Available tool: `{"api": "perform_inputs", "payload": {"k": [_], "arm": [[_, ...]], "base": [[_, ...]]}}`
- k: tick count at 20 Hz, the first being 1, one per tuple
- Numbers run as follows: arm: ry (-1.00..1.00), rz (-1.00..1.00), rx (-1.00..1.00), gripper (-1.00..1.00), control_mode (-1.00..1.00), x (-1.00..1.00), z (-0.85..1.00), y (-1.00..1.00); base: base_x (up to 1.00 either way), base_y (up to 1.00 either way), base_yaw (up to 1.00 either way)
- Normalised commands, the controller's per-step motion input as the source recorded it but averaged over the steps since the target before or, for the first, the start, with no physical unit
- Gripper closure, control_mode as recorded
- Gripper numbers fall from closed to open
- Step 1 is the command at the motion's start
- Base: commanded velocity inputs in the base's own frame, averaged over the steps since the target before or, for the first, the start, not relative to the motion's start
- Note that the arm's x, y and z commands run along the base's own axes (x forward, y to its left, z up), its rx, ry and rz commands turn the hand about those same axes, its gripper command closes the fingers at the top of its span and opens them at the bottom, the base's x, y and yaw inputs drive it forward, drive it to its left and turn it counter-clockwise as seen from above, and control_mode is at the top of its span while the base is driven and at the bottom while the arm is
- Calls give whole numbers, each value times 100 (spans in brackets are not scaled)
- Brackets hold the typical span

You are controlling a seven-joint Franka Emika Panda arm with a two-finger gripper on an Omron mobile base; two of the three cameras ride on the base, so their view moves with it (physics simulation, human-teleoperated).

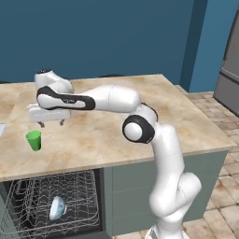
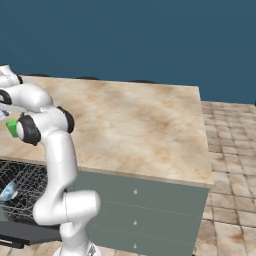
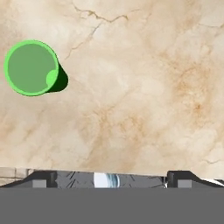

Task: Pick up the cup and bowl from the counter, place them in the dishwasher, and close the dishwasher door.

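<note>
Nearest the left base camera, the silver wire rack (image 1: 56, 200) of the dark built-in dishwasher (image 1: 51, 205) is pulled out below the counter edge, and the small round pale blue-white bowl (image 1: 57, 207) rests in it, tipped on its side among the wires. From the right base view the same bowl (image 2: 9, 191) shows at the left edge inside the rack (image 2: 25, 192), clear of the arm.

Above, the large beige-tan marbled stone counter (image 1: 116, 126) sits on grey-green cabinets (image 2: 145, 205). On it stands the small bright green plastic tumbler, the cup (image 1: 33, 140), upright and near the front edge, above the open dishwasher. Seen straight down from the hand camera, the cup (image 3: 31, 68) is hollow with nothing visible inside it, and it stands alone on the stone.

The white arm reaches left over the counter, and its two-finger gripper (image 1: 51, 124) hangs above the slab, a little behind and to the right of the cup, not touching it. The jaws are spread wide and hold nothing.

In the hand view a sliver of the bowl (image 3: 105, 180) shows past the counter's edge.
</note>
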Motion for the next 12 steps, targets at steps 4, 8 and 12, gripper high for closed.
{"api": "perform_inputs", "payload": {"k": [4, 8, 12], "arm": [[-9, 0, 0, -100, -100, -12, -39, 0], [-18, 0, 5, -100, -100, -21, -47, 0], [-22, 0, 8, -100, -100, -30, -51, 0]], "base": [[0, 0, 0], [0, 0, 0], [0, 0, 0]]}}
